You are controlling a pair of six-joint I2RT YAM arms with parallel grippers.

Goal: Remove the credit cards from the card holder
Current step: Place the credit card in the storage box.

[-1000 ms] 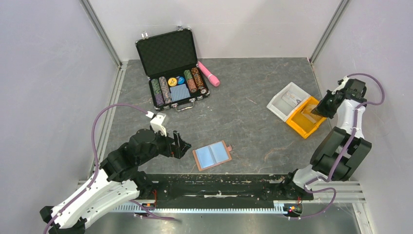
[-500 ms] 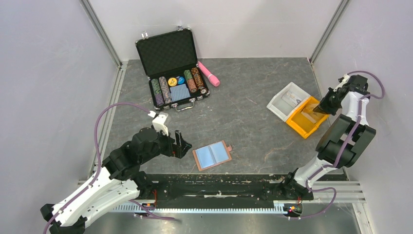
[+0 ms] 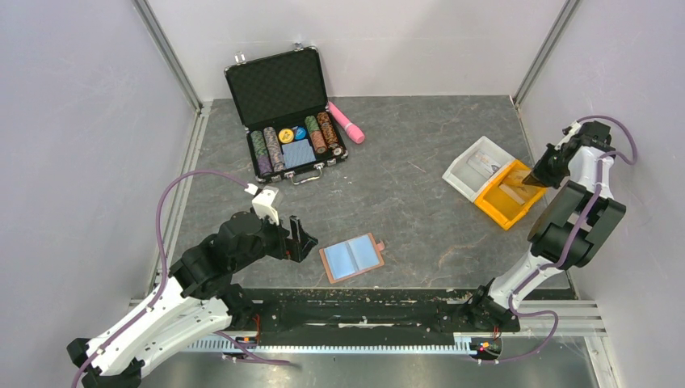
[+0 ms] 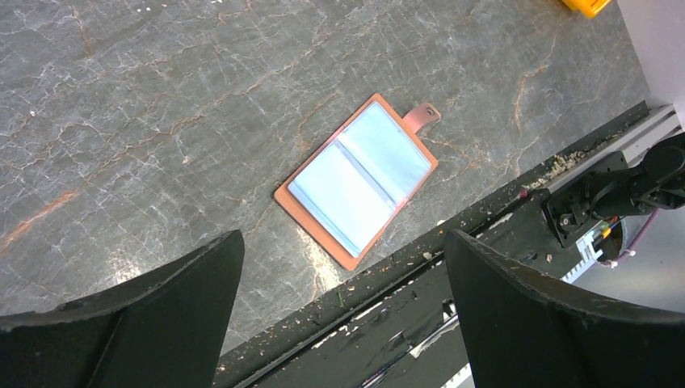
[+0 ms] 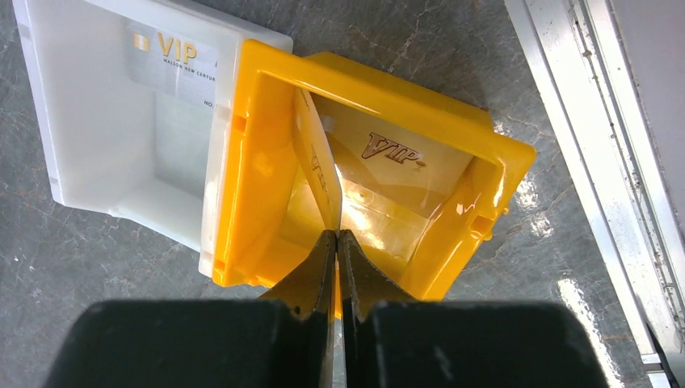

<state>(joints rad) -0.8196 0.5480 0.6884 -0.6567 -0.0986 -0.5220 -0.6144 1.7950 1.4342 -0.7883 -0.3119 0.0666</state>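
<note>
Card holder (image 3: 352, 258): lies open and flat on the grey surface (image 3: 404, 202), close to the front edge, well apart from every card. Shows its light blue pockets face up, brown rim all round, small tab at the far right corner.

Left pincer (image 3: 297, 240): sits just left of the card holder, not touching it. Spread wide and empty. In the left wrist view, frames the open card holder between the two dark fingers (image 4: 161, 315).

Right pincer (image 5: 337, 242): reaches over the yellow bin (image 5: 501, 162) at the far right of the surface. Pressed together, tips down inside the bin, pinching the near end of the standing card (image 5: 317, 166). Standing card: thin and translucent, up on its long edge, tilted slightly, running from the tips toward the bin's far left corner.

Flat card (image 5: 396, 153): lies on the floor of the yellow bin, gold VIP lettering up, beside the standing card.

White bin (image 5: 81, 145): stands against the left wall of the yellow bin, touching it. Holds a third card (image 5: 174, 56) with VIP lettering, lying at its far end.

Poker chip case (image 3: 283, 89): stands open at the far side of the surface, lid up, rows of chips and a blue block (image 3: 298, 153) inside. Pink cylinder (image 3: 346, 121): lies just right of the case.
</note>
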